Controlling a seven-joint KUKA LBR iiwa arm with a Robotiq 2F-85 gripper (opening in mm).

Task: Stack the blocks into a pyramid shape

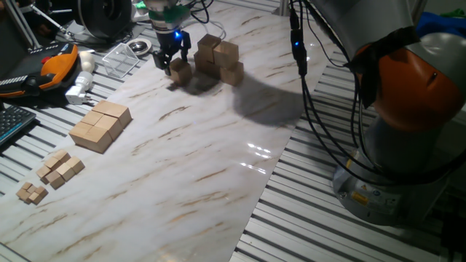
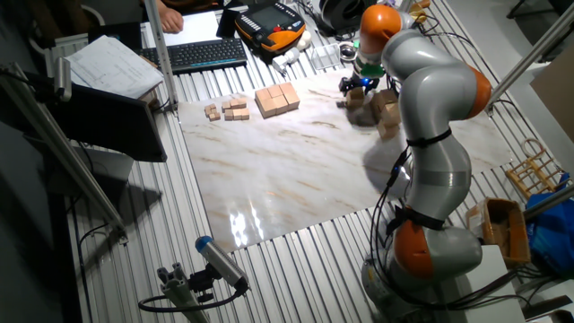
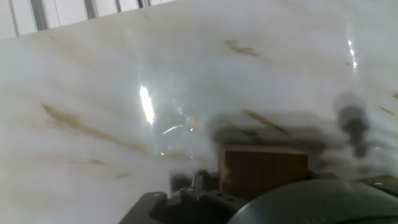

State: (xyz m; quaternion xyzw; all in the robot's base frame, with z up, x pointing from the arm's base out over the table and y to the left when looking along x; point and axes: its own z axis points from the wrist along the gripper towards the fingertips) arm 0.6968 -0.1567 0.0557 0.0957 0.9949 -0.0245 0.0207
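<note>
Looking down from one fixed view, I am seeing the tool (image 1: 172, 61) sitting low over a single block (image 1: 180, 71) at the far end of the worktop (image 1: 218, 160), its dark fingers (image 1: 164, 60) straddling the cube. In the hand view that block (image 3: 263, 169) is filling the space right in front of the tool body, with marble showing beneath it, so I am judging it to be between the still-open fingers, not yet clasped, though I cannot say whether the block is touching the worktop or just above it.

Just beside it to the right, the stack (image 1: 218, 60) is already taking shape: I am counting roughly four or five blocks clustered there, some resting on top of others, so at least two tiers are showing. The exact count is hard for me to settle, because the other fixed view is mostly hiding the stack (image 2: 386, 112) behind the arm.

I am judging the task to be well along: the block about to be gripped looks like one of the last to go, and what is left is bringing it onto or against the stack.

Nearer the camera, the slab of joined cubes (image 1: 100, 125) and the tiny cubes (image 1: 51, 175) are lying close together.
</note>
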